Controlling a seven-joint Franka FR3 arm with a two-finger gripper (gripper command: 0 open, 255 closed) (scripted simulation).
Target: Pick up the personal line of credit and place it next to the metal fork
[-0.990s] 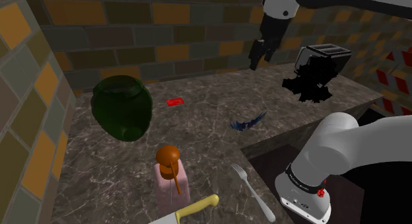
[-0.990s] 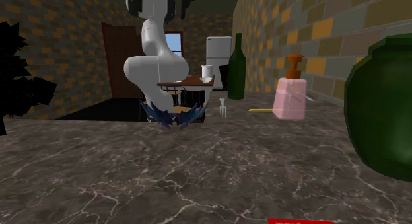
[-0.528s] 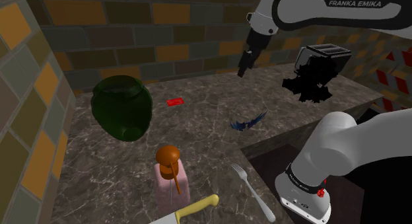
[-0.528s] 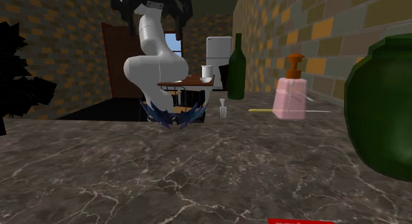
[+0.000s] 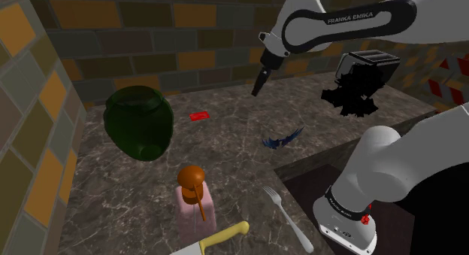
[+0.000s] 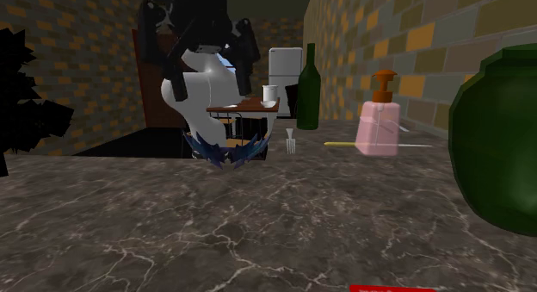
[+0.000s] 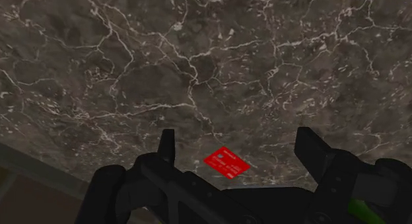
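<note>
Pincer [image 7: 236, 138] spread, empty | red card [image 7: 226, 162] flat on veined counter [image 7: 198, 57], beyond the open gap, untouched

The gripper [image 5: 258, 86] is held above the marbled counter [image 5: 225, 163], apart from the red card [image 5: 199, 116] — laid flat near the green jar [image 5: 139, 122]. The fork [image 5: 287, 216] is seen at the counter's edge, near the pink dispenser [image 5: 197, 204].

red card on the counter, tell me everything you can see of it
The red card is a small, thin, bright red rectangle with faint pale print on its face. It lies flat on the dark marbled counter, touching nothing else, apart from the green jar. The open gripper hangs clear of it.
</note>
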